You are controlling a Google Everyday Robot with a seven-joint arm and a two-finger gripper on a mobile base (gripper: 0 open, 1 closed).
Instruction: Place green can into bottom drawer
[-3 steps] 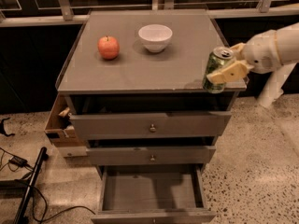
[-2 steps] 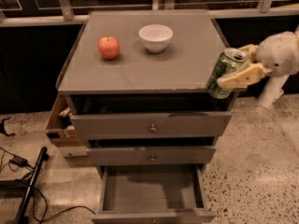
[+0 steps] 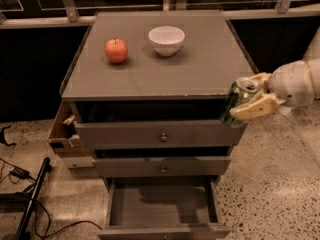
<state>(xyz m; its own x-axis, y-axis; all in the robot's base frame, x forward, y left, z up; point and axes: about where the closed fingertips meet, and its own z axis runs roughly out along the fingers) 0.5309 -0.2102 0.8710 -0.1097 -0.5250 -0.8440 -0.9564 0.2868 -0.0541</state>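
My gripper (image 3: 250, 96) reaches in from the right and is shut on the green can (image 3: 235, 103), one pale finger (image 3: 254, 109) across its side. The can is tilted, its silver top up and to the right, and hangs in the air off the cabinet's front right corner, about level with the cabinet top. The bottom drawer (image 3: 163, 229) is pulled out below and to the left of the can; its grey inside shows nothing in it.
A red apple (image 3: 116, 50) and a white bowl (image 3: 166, 40) stand on the grey cabinet top (image 3: 150, 74). Two upper drawers with round knobs (image 3: 163, 137) are slightly open. A cardboard box (image 3: 62, 134) sits at the cabinet's left; cables and a dark pole (image 3: 30, 204) lie on the floor.
My gripper has carried the can off the cabinet top, moving it down and outward past the front right corner. The can has tilted more.
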